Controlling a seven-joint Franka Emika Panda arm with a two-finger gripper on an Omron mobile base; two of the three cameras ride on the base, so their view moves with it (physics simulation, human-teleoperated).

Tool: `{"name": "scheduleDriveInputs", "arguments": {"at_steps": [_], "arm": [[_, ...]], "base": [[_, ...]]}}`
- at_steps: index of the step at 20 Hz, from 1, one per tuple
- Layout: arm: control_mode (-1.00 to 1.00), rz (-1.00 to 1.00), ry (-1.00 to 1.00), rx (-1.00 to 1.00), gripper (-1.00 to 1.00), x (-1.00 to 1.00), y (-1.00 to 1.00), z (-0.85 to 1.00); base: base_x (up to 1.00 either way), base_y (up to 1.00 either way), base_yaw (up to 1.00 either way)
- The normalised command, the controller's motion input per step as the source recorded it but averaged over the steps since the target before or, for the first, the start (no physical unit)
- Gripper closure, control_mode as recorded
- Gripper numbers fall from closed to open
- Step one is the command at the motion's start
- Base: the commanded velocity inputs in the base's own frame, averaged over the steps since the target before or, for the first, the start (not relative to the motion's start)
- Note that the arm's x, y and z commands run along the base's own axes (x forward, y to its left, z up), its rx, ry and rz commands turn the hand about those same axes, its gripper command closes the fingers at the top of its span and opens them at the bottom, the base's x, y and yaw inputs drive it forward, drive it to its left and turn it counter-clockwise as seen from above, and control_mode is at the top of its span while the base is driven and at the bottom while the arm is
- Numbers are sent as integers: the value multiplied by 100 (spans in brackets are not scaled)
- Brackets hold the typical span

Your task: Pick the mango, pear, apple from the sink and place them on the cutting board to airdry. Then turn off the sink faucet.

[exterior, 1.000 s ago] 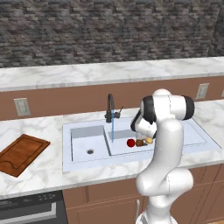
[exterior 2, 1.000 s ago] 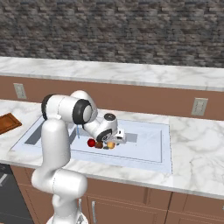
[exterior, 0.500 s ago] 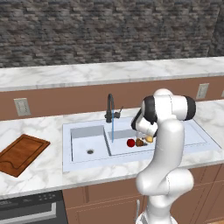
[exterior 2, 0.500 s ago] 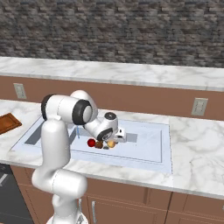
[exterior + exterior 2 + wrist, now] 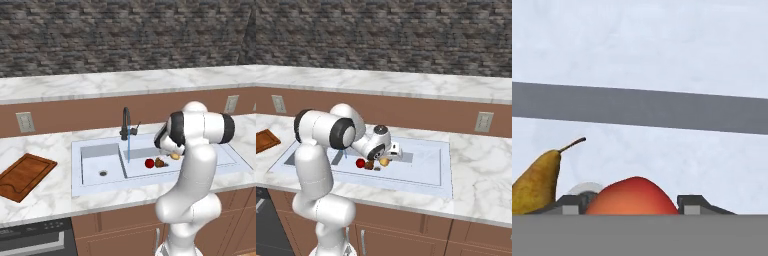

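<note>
gripper (image 5: 631, 202) narrowed onto mango (image 5: 632, 196), orange-red, rounded, smooth

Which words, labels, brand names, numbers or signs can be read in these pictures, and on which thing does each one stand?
There is no readable text. The cutting board, the sink, the sink faucet, the mango, the pear, the apple and the wall outlets carry no word, label, number or sign.
</note>
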Motion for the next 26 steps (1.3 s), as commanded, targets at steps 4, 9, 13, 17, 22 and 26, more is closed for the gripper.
{"name": "scheduleDriveInputs", "arguments": {"at_steps": [4, 9, 13, 17, 22, 26], "arm": [[-100, 2, -4, -1, 100, -25, -4, 64], [-100, 3, -2, 0, 100, -38, -5, 73], [-100, 4, -1, 0, 100, -42, -1, 75], [-100, 5, 0, 0, 100, -49, 0, 74], [-100, 3, 0, 0, 100, -62, 0, 71], [-100, 3, -3, 0, 100, -81, 2, 63]], "base": [[0, 0, 0], [0, 0, 0], [0, 0, 0], [0, 0, 0], [0, 0, 0], [0, 0, 0]]}}
